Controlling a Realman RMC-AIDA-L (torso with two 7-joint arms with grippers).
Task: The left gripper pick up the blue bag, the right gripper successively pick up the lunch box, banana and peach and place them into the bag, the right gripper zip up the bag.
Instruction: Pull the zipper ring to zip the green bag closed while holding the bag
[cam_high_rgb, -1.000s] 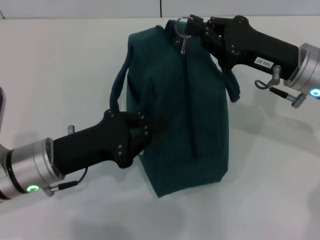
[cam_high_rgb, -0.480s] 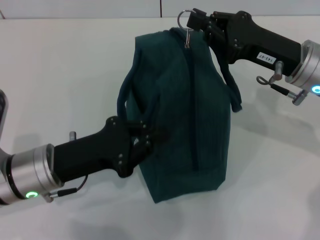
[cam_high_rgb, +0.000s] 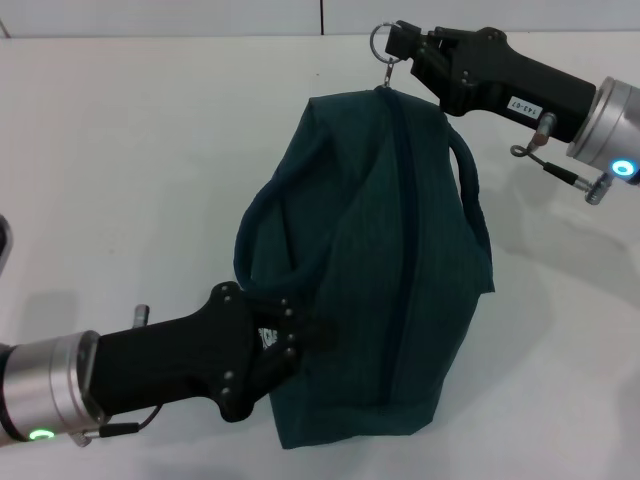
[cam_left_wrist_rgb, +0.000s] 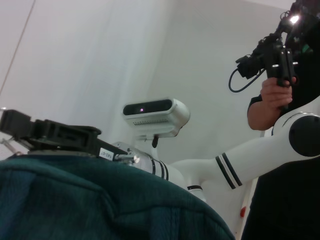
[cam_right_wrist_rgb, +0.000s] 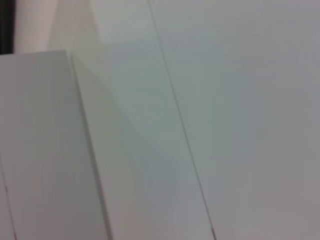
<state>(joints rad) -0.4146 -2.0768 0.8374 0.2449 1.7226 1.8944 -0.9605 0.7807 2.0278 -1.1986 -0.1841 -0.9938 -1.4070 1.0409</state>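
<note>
Dark teal-blue fabric bag (cam_high_rgb: 385, 270) at desk centre, tilted, zip line running near-to-far, closed along visible length. Left hand (cam_high_rgb: 300, 335) near left, fingers pinching bag's near-left side fabric beside loop handle (cam_high_rgb: 262, 215). Right hand (cam_high_rgb: 398, 45) far right, clamped on metal ring-pull (cam_high_rgb: 382, 42) at bag's far top end. White desk (cam_high_rgb: 120, 150) below. Lunch box, banana, peach not visible.

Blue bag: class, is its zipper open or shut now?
Shut: the blue bag shows no opening or lining, and the right claw holds the ring pull at the zipper's far end.
</note>
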